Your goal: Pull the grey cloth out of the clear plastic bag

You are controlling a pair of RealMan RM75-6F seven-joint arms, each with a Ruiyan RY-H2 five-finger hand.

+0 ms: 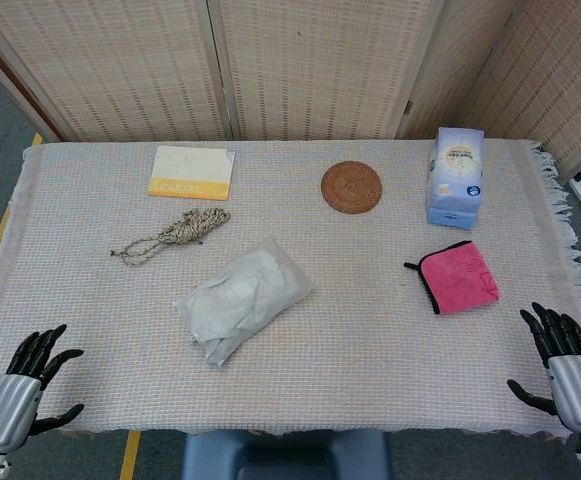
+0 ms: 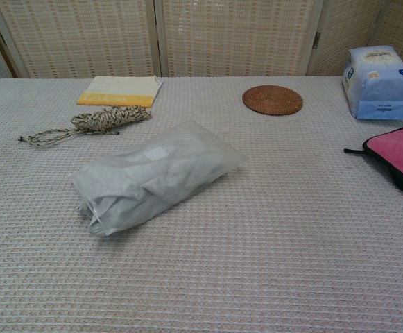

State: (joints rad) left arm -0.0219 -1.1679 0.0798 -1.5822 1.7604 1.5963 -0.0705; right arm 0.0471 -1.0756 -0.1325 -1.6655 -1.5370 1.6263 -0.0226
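Note:
The clear plastic bag (image 1: 243, 297) lies slantwise in the middle of the table, with the grey cloth (image 2: 128, 187) folded inside it. The chest view shows the bag (image 2: 156, 173) with its crumpled end toward the near left. My left hand (image 1: 25, 390) hovers at the table's near left corner, fingers spread, holding nothing. My right hand (image 1: 565, 365) is at the near right corner, also spread and empty. Both hands are far from the bag and show only in the head view.
A coil of rope (image 1: 173, 235) and a yellow-edged booklet (image 1: 192, 172) lie at the back left. A round woven coaster (image 1: 351, 186) and a blue tissue pack (image 1: 456, 175) sit at the back right. A pink cloth (image 1: 457, 277) lies right of the bag.

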